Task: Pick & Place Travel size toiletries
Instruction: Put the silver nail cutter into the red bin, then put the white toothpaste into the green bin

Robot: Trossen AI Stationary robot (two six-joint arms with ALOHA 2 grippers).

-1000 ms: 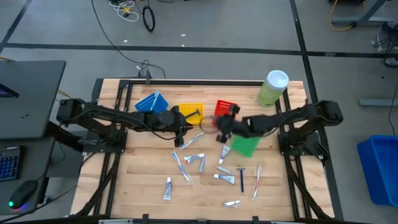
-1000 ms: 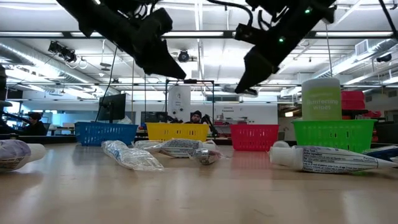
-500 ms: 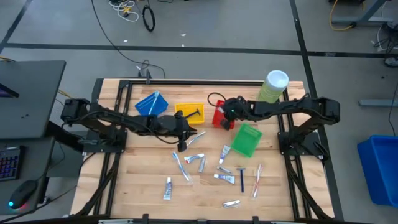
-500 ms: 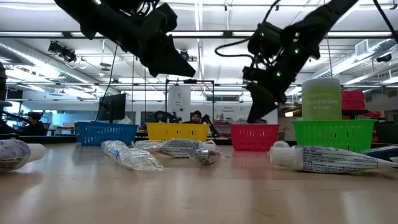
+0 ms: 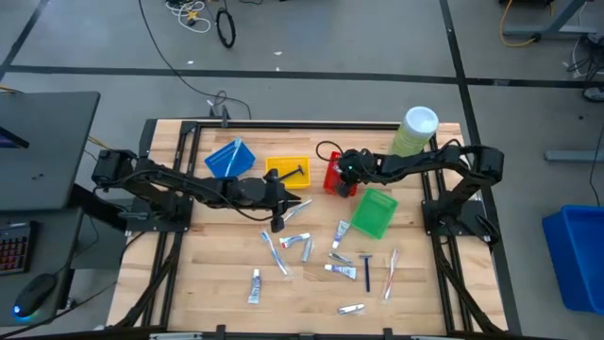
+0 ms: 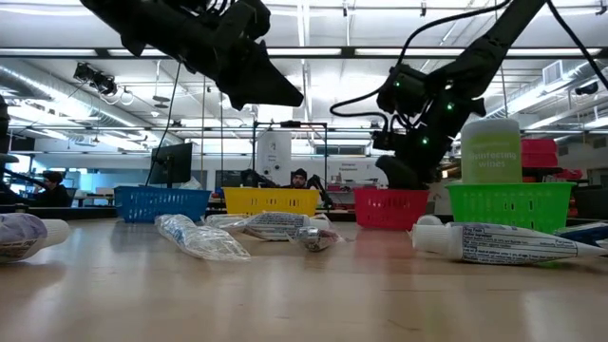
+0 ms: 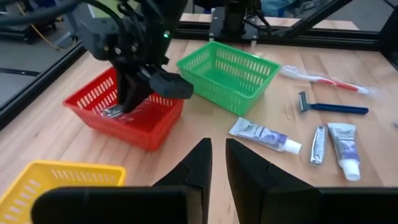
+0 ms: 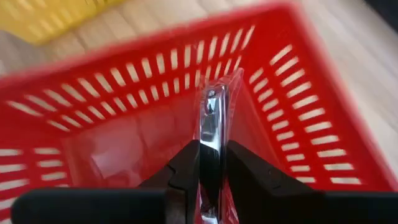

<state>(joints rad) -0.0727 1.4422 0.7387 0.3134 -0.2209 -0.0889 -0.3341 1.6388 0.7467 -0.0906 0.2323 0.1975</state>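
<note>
Right claw (image 8: 211,165) hangs inside the red bin (image 5: 337,176), its fingers pinched on a wrapped metal clipper (image 8: 211,127). That bin sits at 12 o'clock on the tabletop (image 5: 217,274), between the yellow bin (image 5: 288,170) and the green bin (image 5: 373,213). Left claw (image 7: 214,168) hovers near the middle, just off the yellow bin, fingers nearly closed and holding nothing. Tubes (image 5: 295,241), a razor (image 5: 367,269) and toothbrushes (image 5: 391,272) lie scattered toward 6 o'clock.
</note>
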